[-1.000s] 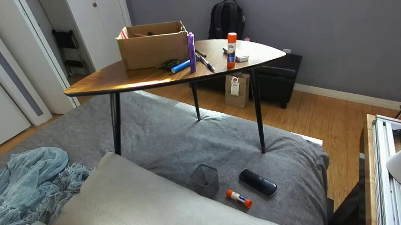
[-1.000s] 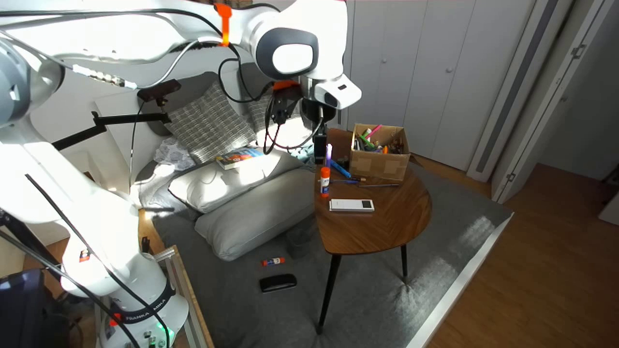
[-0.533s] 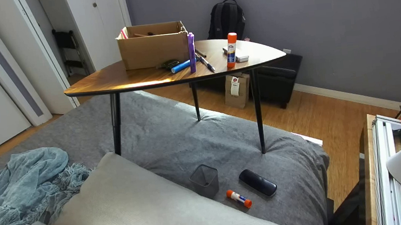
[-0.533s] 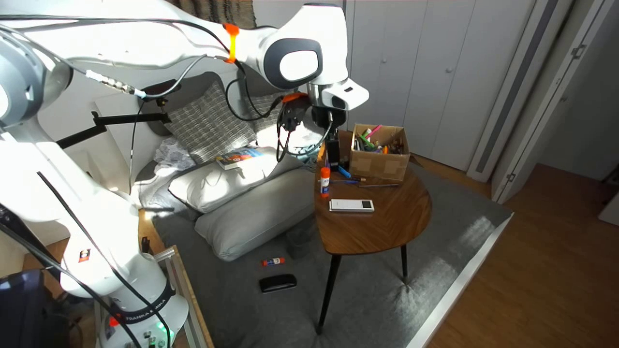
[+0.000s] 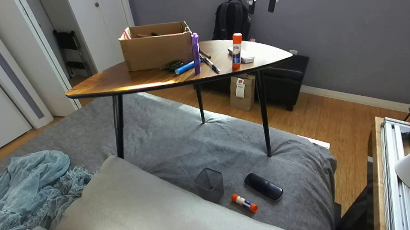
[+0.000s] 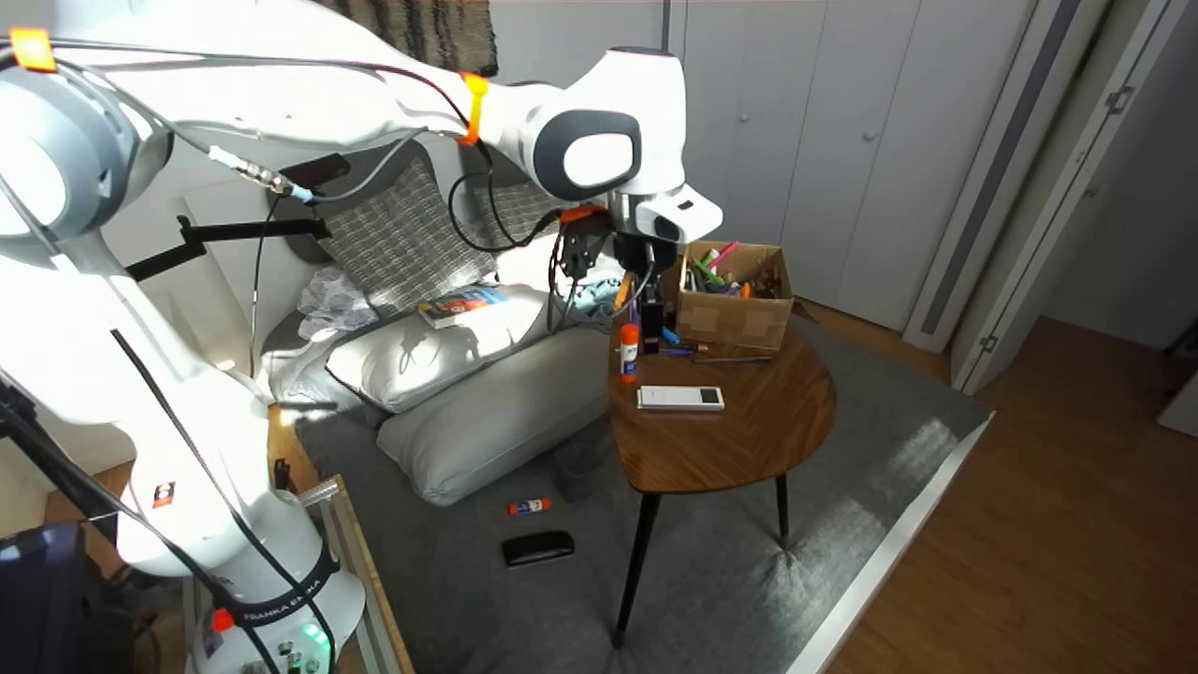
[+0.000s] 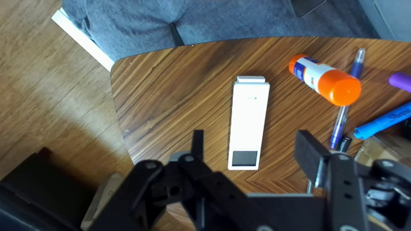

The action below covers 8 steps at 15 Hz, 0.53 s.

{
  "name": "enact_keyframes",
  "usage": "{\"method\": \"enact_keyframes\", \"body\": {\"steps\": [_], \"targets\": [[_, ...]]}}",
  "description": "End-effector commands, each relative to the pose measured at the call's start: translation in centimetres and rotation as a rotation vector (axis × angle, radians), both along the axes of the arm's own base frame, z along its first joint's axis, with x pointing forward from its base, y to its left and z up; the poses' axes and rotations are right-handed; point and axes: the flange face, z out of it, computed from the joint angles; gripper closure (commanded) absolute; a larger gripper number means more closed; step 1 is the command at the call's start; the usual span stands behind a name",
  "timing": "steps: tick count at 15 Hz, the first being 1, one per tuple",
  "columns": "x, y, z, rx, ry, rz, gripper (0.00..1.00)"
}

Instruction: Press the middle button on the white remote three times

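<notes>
The white remote (image 7: 247, 122) lies flat on the wooden table (image 7: 167, 106), with a small dark screen at one end; no buttons can be made out on its white face. It also shows in both exterior views, whole in one (image 6: 680, 399) and partly behind a glue stick in the other (image 5: 247, 57). My gripper (image 7: 249, 134) is open and empty. In the wrist view its fingers stand apart on either side of the remote's screen end. In both exterior views the gripper (image 5: 261, 9) is in the air, apart from the remote.
An upright orange-capped glue stick (image 7: 324, 80) stands close to the remote. A purple marker (image 5: 196, 54), a blue marker (image 7: 383, 120) and pens (image 7: 340, 126) are near it. A cardboard box (image 6: 735, 318) of pens stands on the table. The table edge (image 7: 192, 45) is close.
The arm and open gripper have moved down toward the table, leftward in an exterior view and rightward in an exterior view from the opposite side. The remote and other objects have not moved.
</notes>
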Motion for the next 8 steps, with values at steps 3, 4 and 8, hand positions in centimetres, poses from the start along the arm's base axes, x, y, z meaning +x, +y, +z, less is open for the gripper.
{"method": "enact_keyframes", "body": {"steps": [3, 4, 8], "targets": [[1.9, -0.8, -4.4, -0.001, 0.052, 0.006, 0.70], [2.0, -1.0, -5.1, -0.002, 0.060, 0.004, 0.77], [2.8, -1.6, -7.2, 0.005, 0.061, 0.000, 1.00]]}}
